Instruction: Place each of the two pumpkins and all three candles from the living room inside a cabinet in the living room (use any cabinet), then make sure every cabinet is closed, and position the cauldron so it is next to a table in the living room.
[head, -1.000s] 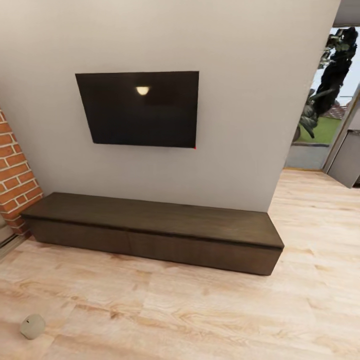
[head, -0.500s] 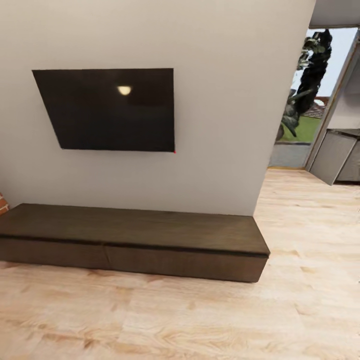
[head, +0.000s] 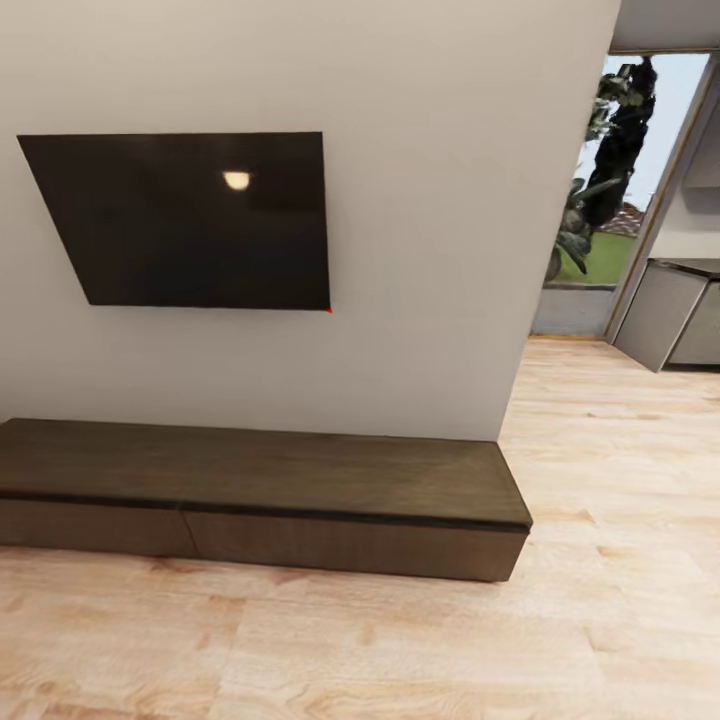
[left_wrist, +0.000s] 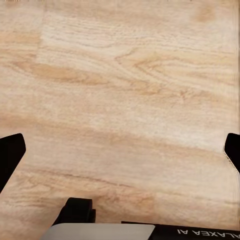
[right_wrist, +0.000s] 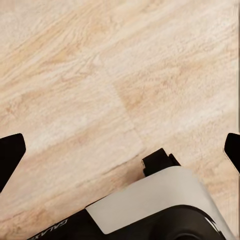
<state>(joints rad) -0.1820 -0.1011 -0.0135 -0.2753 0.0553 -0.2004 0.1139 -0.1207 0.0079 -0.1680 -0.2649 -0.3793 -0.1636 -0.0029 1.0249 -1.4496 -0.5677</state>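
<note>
The long, low dark-brown cabinet (head: 300, 480) stands against the pale wall, its two drawer fronts flush and closed and its top bare. My left gripper (left_wrist: 120, 150) is open over bare wood floor, with a black fingertip (left_wrist: 10, 155) at each side of the left wrist view. In the right wrist view my right gripper (right_wrist: 120, 150) is open too, hanging over floorboards with nothing between its fingertips (right_wrist: 10, 152). The pumpkins, candles, cauldron and table are out of view.
A black TV (head: 190, 220) hangs on the wall above the cabinet. Right of the wall's end, an opening (head: 620, 200) leads to grey units (head: 670, 310) and a plant by a window. Light wood floor (head: 400, 650) stretches in front of the cabinet.
The head camera has turned right: the brick surround and a small pale object on the floor at the left have slid out of the picture. The cabinet looks unchanged.
</note>
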